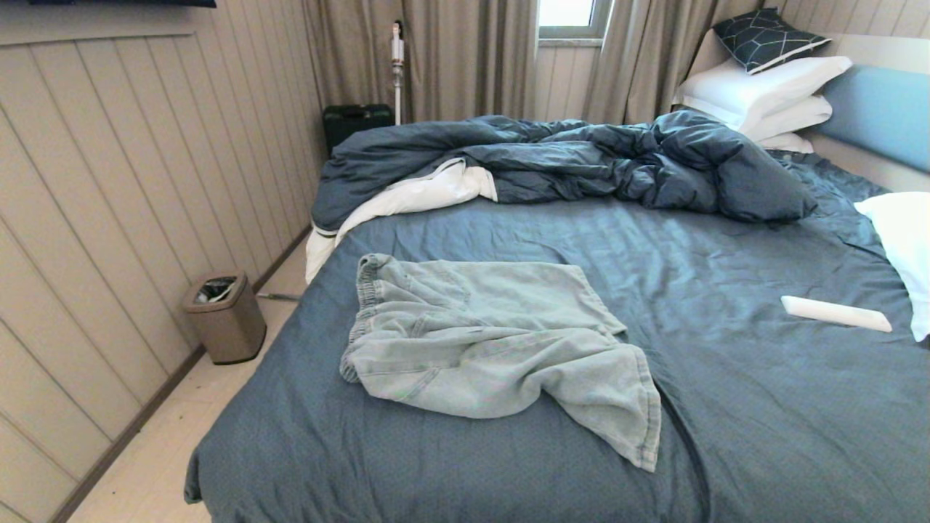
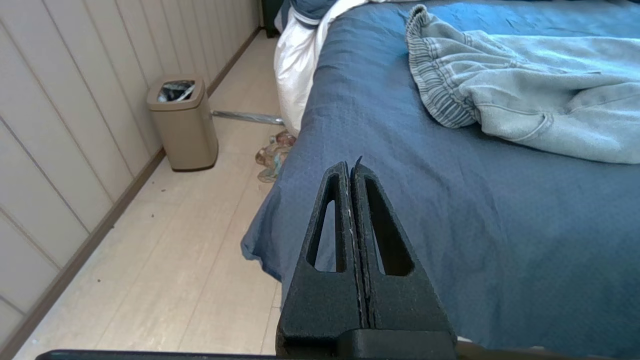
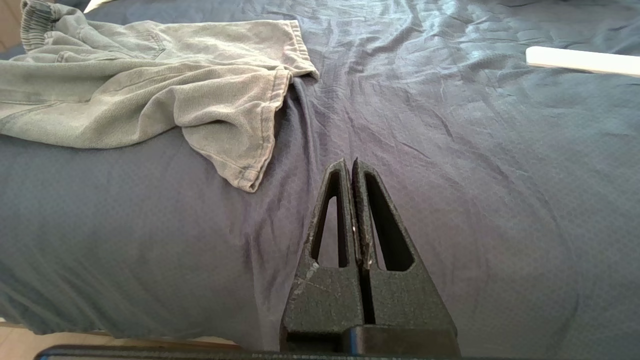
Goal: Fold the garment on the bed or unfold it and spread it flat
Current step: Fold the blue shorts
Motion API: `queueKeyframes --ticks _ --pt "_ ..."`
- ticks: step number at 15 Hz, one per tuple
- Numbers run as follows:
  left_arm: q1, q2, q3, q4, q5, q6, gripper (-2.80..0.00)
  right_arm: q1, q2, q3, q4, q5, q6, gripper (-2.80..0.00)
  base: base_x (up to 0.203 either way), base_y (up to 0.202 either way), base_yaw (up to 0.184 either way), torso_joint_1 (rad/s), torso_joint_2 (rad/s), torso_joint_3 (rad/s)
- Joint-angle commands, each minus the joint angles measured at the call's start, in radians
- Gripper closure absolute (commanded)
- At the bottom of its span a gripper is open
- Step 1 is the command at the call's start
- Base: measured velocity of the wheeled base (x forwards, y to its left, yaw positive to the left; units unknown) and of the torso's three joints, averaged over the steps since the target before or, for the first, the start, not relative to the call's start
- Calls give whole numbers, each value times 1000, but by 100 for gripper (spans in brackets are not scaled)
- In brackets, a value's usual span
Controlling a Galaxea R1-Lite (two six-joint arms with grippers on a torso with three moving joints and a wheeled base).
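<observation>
The shorts [image 1: 479, 341] lie crumpled on the bed [image 1: 726, 407], on the robot's left half, near the front edge. They're pale blue w/ a bunched stretchy waistband [image 1: 361, 305] at the left end. One leg lies flat toward the middle of the bed; the other leg [image 1: 617, 396] is twisted and flops over toward the front, its hem nearest the robot. No string shows — maybe it's tucked under the folds, can't tell.

Left gripper [image 2: 354, 167] hangs over the bed's front left corner, jaws pressed together, holding nothing. It's apart from the shorts [image 2: 525, 95]; the waistband end is the part closest to it. Right gripper [image 3: 350, 167] hangs over bare sheet near the front of the bed, jaws also pressed together, holding nothing. The floppy leg hem [image 3: 245, 175] sits just off to its side, not touching. Neither arm shows in the head view.

Other stuff: a rumpled dark blue duvet [image 1: 581, 163] w/ white lining is piled along the far side of the bed. White pillows [image 1: 763, 98] are stacked at the headboard [image 1: 883, 112], a dark patterned cushion [image 1: 766, 38] on top. A thin white flat thing [image 1: 835, 313] — looks like a remote — lies on the sheet to the right, well apart from the shorts. A small brown bin [image 1: 225, 317] stands on the floor by the wall, left of the bed.
</observation>
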Motion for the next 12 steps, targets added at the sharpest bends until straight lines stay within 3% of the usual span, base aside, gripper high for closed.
queueKeyframes --ticks 1,12 --pt "0 1 0 0 0 0 0 0 1 0 0 0 0 0 0 0 0 0 0 0" --pt "2 0 -3 4 -2 11 0 1 3 0 -6 0 -9 0 0 0 0 0 0 0"
